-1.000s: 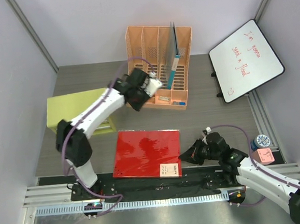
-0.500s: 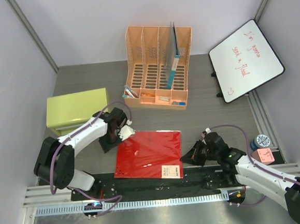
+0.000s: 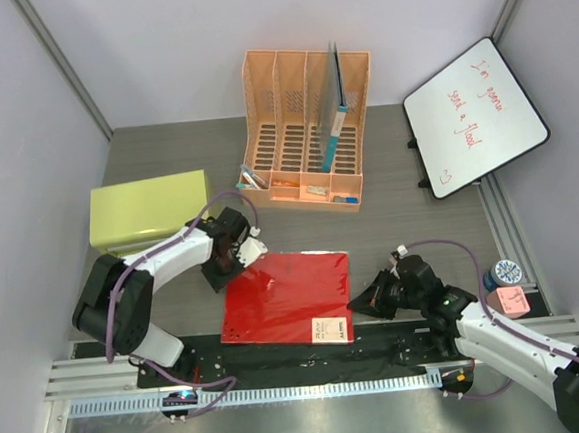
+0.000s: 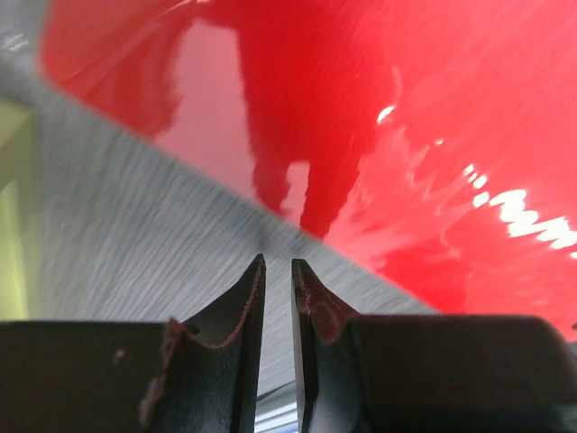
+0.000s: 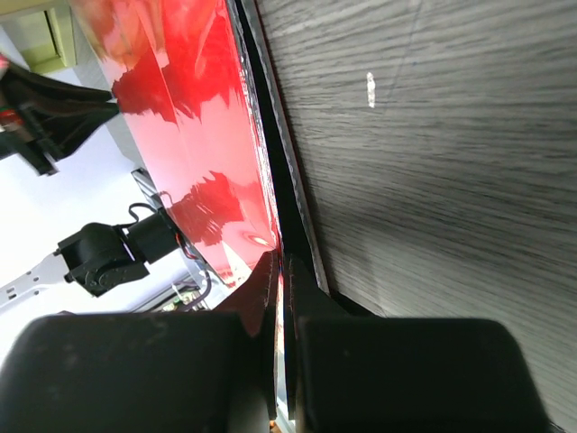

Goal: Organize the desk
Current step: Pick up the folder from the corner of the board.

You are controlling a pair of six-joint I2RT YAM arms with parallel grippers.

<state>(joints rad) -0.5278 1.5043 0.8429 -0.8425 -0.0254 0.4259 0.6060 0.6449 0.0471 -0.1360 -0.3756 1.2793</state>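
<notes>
At the near edge, the arms' bases are being partly cut off by the frame, with a silver rail and a black strip lying just beyond them. The desk, a dark grey wood-grain top, is running from there back to the wall panels.

A red folder is being shown near the front centre, its near edge overlapping the black strip. A white label is being carried on its near right corner, the print too small to be read.

The right gripper is being pressed closed on the folder's right edge, the thin red sheet being seen edge-on between the fingers. Whether that edge is being raised off the desk cannot be told.

The left gripper is being held at the folder's far left corner. Its fingers are drawn almost together, with only a slit between them and nothing in it. Whether the tips are touching the desk cannot be told.

Beside the right arm, a small blue-and-white jar and a pink object are sitting close together, too small to be identified.

Farther back on the left, a lime-green cabinet is having its front hidden partly by the left arm. At the rear centre, an orange file rack is holding an upright binder in a right-hand slot, and the small items in its front tray cannot be made out. At the far right, a tilted whiteboard is bearing red handwriting that is hard to read.
</notes>
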